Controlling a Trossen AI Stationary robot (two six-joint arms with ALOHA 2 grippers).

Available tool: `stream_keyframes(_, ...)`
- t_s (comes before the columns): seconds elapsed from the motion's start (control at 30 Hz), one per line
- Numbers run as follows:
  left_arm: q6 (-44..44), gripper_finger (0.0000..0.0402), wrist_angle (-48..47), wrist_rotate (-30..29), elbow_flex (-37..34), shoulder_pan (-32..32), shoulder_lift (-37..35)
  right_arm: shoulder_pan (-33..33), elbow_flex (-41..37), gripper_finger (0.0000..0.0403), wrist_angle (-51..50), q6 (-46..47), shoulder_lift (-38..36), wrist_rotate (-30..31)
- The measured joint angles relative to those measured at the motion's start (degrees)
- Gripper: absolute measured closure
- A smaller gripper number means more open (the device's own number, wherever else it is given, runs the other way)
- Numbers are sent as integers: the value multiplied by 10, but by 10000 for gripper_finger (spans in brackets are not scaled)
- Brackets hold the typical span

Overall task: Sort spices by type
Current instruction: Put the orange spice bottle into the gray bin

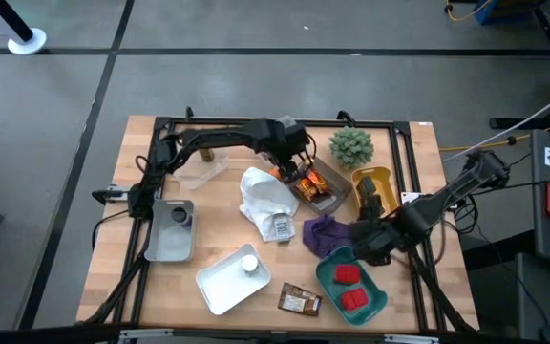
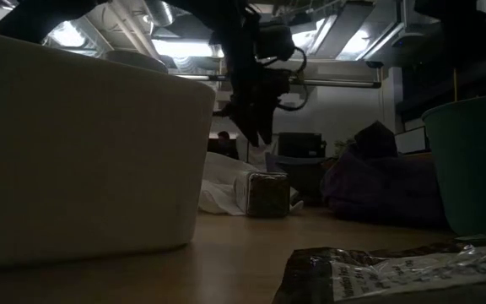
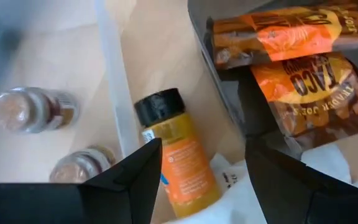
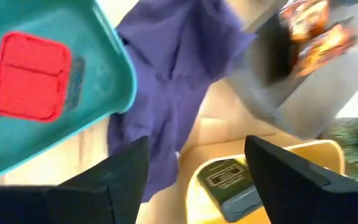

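Glossy orange jar (image 3: 179, 158) — round black cap, lying flat.

Pale wood desk (image 1: 227, 225) with a black frame. At its 5 o'clock a teal tray (image 1: 325, 275) holds two red boxes (image 1: 351, 287); just beside it at 6 o'clock lies a brown packet (image 1: 300, 301) with a white label. Near the centre, a white cloth (image 1: 265, 196) and a purple cloth (image 1: 327, 232). A grey tray (image 1: 336, 182) carries orange-and-brown packets (image 3: 309, 68) with dark lettering. Toward 1 o'clock, a green spiky plant (image 1: 351, 145) and a yellow tray (image 1: 382, 178). An orange-yellow jar (image 3: 176, 155) has a black cap. Both arms' fingers (image 3: 135, 180) are black
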Motion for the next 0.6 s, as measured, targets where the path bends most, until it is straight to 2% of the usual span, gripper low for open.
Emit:
stream_keyframes(0.17,-25,190,-20,-20,-12,-8,2,0,0,141,-1,1,-42,42)
stream_keyframes(0.37,-40,204,-24,-22,-64,-6,3,0,0,141,-19,-1,-76,76)
stream_keyframes(0.6,-41,213,41,-22,-109,-1,4,0,0,141,-26,-2,-112,105)
